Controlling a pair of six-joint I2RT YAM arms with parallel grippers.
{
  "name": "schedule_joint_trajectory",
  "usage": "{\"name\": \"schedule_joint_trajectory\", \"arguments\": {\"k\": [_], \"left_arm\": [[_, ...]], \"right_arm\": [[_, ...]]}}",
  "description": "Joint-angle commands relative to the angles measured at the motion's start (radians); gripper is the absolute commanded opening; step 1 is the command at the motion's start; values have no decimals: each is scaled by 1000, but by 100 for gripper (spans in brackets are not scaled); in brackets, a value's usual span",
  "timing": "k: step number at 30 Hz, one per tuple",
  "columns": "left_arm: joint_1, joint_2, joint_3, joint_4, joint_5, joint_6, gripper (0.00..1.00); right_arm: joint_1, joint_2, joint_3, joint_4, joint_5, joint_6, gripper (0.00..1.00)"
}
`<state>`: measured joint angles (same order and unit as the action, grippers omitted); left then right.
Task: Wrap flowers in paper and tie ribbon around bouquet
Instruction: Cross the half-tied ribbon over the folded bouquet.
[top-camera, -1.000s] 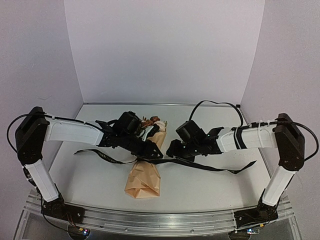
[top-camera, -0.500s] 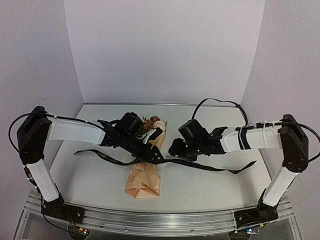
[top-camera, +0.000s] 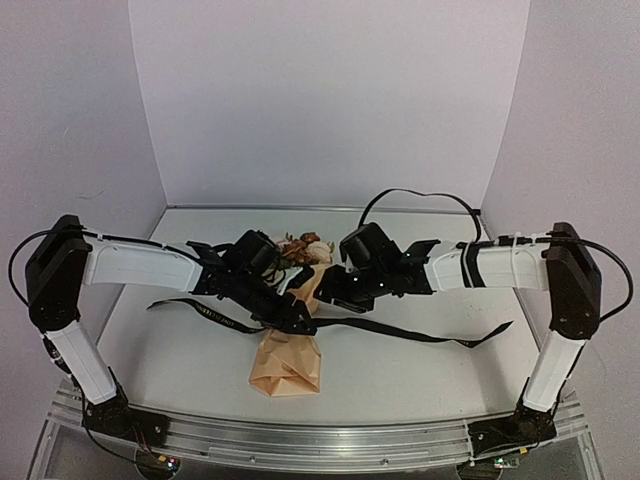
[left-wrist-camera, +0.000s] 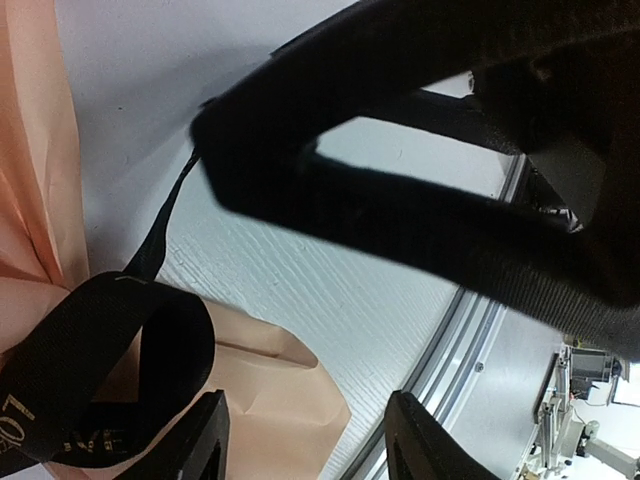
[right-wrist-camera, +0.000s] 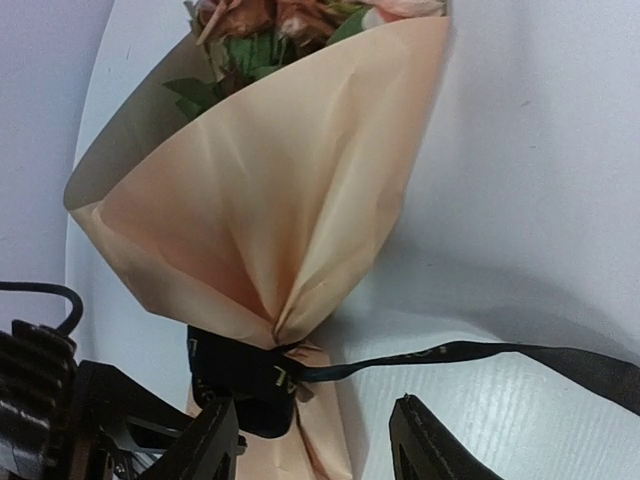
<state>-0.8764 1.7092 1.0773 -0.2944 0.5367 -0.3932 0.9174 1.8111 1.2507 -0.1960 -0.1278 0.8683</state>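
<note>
We found the ribbon (right-wrist-camera: 245, 385) wrapped around the bouquet (right-wrist-camera: 270, 230) waist, just before our spread right gripper (right-wrist-camera: 317, 405); left gripper (left-wrist-camera: 310, 400) likewise spread.

On white table (top-camera: 420, 385): bouquet (top-camera: 288, 358); ribbon (top-camera: 430, 336)

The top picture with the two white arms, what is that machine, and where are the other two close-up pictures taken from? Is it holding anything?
Those are two robot arms, the left arm and the right arm, bolted at the near edge of a table and seen by a camera above. The close-ups come from a camera on each wrist. A paper-wrapped bouquet lies on the table, with a black ribbon looped around its narrow waist and its ends trailing to both sides. The left fingers and right fingers stand apart near it; neither pinches anything.
</note>
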Motion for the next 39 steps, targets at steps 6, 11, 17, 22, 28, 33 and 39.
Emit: {"name": "schedule_joint_trajectory", "arguments": {"k": [6, 11, 17, 22, 28, 33, 39], "left_arm": [[0, -165, -64, 66, -68, -16, 54], [52, -277, -135, 89, -173, -93, 53], [136, -328, -176, 68, -248, -146, 54], [162, -323, -168, 48, -252, -133, 54], [164, -303, -153, 48, -248, -112, 54], [165, -278, -147, 63, -230, -105, 54], [165, -260, -146, 80, -217, -105, 54]], "right_arm": [[28, 79, 82, -5, -76, -17, 52], [54, 95, 100, -37, -40, -73, 48], [89, 136, 172, -126, 30, -143, 43], [105, 171, 215, -182, 87, -176, 43], [116, 187, 244, -213, 128, -195, 38], [118, 210, 278, -230, 128, -202, 33], [123, 226, 303, -246, 128, -210, 30]]}}
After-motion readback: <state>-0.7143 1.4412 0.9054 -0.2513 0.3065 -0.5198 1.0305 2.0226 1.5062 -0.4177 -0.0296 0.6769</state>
